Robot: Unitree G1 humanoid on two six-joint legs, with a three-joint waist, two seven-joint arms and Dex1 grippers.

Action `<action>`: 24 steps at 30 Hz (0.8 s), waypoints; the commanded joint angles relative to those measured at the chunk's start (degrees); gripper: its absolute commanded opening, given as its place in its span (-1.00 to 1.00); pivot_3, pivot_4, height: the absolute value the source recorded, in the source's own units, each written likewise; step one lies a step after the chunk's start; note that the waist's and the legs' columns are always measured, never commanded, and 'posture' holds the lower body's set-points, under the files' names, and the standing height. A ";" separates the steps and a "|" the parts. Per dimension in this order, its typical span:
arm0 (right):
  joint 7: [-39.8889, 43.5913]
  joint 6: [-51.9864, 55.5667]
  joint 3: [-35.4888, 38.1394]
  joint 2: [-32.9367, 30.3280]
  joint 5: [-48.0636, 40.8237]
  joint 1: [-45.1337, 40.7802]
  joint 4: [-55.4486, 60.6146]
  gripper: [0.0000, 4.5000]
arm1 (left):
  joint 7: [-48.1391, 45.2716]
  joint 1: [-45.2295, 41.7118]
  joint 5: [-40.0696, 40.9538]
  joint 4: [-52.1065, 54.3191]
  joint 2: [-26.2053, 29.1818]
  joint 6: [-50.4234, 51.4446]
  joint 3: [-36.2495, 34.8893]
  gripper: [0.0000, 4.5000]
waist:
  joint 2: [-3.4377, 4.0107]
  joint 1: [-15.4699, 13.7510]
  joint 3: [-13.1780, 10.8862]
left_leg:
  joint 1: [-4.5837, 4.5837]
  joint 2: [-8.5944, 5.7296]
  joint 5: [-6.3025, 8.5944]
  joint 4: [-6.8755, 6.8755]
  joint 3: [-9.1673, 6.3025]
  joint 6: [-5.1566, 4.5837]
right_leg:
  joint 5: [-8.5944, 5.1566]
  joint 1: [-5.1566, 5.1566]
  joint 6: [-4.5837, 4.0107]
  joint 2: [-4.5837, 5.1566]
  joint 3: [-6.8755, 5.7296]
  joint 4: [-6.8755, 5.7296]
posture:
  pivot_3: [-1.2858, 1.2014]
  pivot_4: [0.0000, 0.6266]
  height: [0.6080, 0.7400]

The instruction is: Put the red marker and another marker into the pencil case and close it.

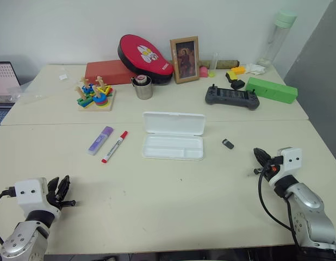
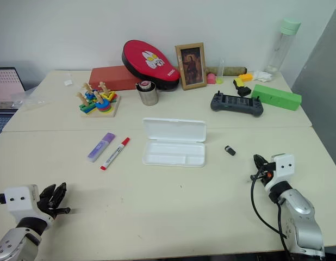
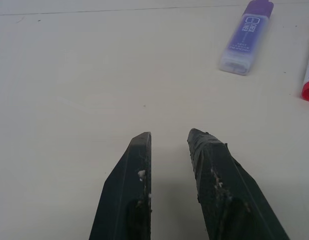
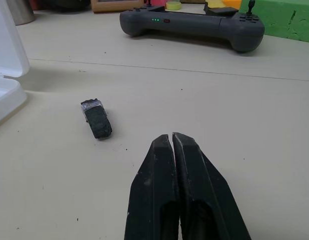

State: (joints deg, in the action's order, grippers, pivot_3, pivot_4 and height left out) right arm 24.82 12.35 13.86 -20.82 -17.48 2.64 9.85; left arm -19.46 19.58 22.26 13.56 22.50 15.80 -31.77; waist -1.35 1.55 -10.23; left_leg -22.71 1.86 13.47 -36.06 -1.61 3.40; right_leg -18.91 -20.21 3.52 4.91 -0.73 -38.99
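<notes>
while the pencil case (image 1: 173, 147) lies open, wrist views reveal left claw (image 3: 169, 137) slightly parted, right claw (image 4: 172, 137) clenched.

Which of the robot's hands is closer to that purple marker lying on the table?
The left hand. It sits at the table's near edge, with the purple marker ahead of it. The right hand is far across the table, beyond the open pencil case.

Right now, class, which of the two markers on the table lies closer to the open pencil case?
The red marker: slim, white-barrelled, red-capped, lying between the stubby purple marker and the pencil case.
</notes>
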 commanded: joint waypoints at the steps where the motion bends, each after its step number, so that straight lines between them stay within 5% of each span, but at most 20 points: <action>1: 0.03 -0.22 0.25 -0.31 -0.62 -0.50 1.88 -0.97 | -0.46 0.34 0.13 1.18 0.32 -1.42 -0.65 -0.45 | 0.00 0.00 0.00 | 0.00 0.00 0.00 0.00 0.00 0.00 | 0.00 0.00 0.00 0.00 0.00 0.00 | 0.03 -0.52 1.00; 24: 0.18 2.22 0.36 -0.74 -0.82 -0.74 2.47 -0.97 | -1.02 0.25 -1.35 -0.07 0.62 -1.64 -0.44 -0.45 | 0.00 0.00 0.00 | 0.00 0.00 0.00 0.00 0.00 0.00 | 0.00 0.00 0.00 0.00 0.00 0.00 | 0.03 -0.52 1.00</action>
State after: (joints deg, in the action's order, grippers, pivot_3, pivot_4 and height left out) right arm 24.85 14.47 13.85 -20.87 -17.55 2.20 9.88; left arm -20.48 19.56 21.30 12.82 22.50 15.38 -31.76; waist -1.35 1.55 -10.23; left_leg -22.71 1.86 13.47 -36.06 -1.61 3.40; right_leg -18.91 -20.21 3.52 4.91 -0.73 -38.99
